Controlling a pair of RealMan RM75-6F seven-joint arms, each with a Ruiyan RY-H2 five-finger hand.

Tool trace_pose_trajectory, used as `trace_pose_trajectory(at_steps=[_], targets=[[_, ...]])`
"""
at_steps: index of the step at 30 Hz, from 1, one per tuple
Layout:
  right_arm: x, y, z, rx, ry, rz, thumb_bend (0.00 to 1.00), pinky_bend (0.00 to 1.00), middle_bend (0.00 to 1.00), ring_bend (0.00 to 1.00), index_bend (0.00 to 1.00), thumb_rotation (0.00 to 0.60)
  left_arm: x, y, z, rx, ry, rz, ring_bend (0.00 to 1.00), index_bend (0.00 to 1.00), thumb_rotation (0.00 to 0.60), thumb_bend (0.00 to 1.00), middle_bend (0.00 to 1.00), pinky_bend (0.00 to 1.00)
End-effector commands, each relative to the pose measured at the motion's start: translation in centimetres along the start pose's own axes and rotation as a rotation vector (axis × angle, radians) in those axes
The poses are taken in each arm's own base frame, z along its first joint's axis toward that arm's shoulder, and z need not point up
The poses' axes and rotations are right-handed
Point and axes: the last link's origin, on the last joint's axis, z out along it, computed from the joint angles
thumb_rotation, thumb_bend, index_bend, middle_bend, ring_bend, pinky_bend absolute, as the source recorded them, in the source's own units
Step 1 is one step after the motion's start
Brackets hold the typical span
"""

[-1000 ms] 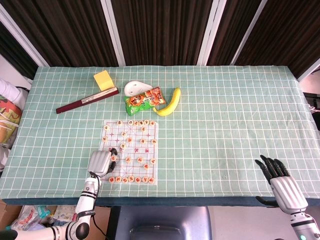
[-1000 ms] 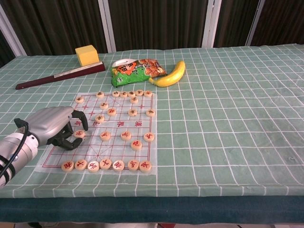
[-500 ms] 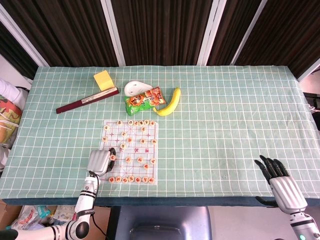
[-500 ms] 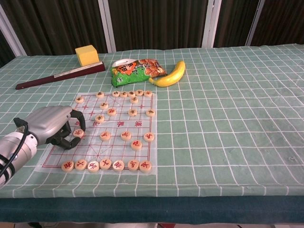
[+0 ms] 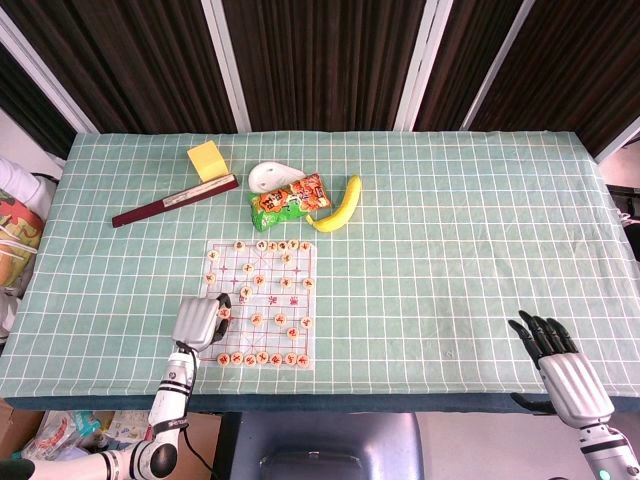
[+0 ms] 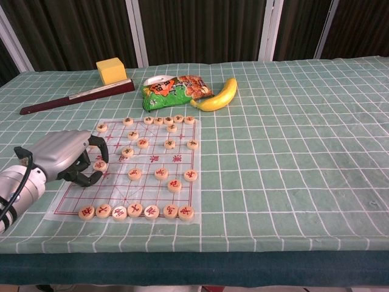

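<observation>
Looks like a robot test room, not a home. One table (image 5: 480,220) under a green checked cloth (image 6: 292,121), dark curtains (image 5: 330,60) behind with white posts. Odd mix laid out: game board (image 6: 140,164), banana (image 5: 340,205), snack bag (image 5: 290,200), yellow block (image 5: 207,159).

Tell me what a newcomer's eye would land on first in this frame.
Probably the Chinese chess board, dotted with round wooden pieces, near the front left of the green checked tablecloth. The left hand curls over the board's left edge, its fingertips at one piece. Behind the board, a bright banana lies beside a colourful snack bag.
</observation>
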Motion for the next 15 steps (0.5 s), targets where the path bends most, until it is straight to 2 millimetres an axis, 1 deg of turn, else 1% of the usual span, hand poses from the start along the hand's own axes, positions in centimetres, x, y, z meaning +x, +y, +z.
trace_pose_trajectory(at_steps=[1,6,15], targets=[[0.0,0.0,0.0,0.000,0.001,0.001,0.22,0.00,0.00,0.00,0.00,0.600,0.3,0.0,0.3,0.001,0.013,-0.005,1.00,0.58,0.600,0.40,1.00,1.00],[0.1,0.1,0.0,-0.002,0.004,0.003,0.22,0.00,0.00,0.00,0.00,0.600,0.8,0.0,0.9,0.011,0.028,-0.007,1.00,0.58,0.600,0.40,1.00,1.00],[0.2,0.2,0.0,-0.006,0.007,0.006,0.22,0.00,0.00,0.00,0.00,0.600,0.1,-0.3,1.5,0.031,0.019,0.014,1.00,0.57,0.600,0.40,1.00,1.00]])
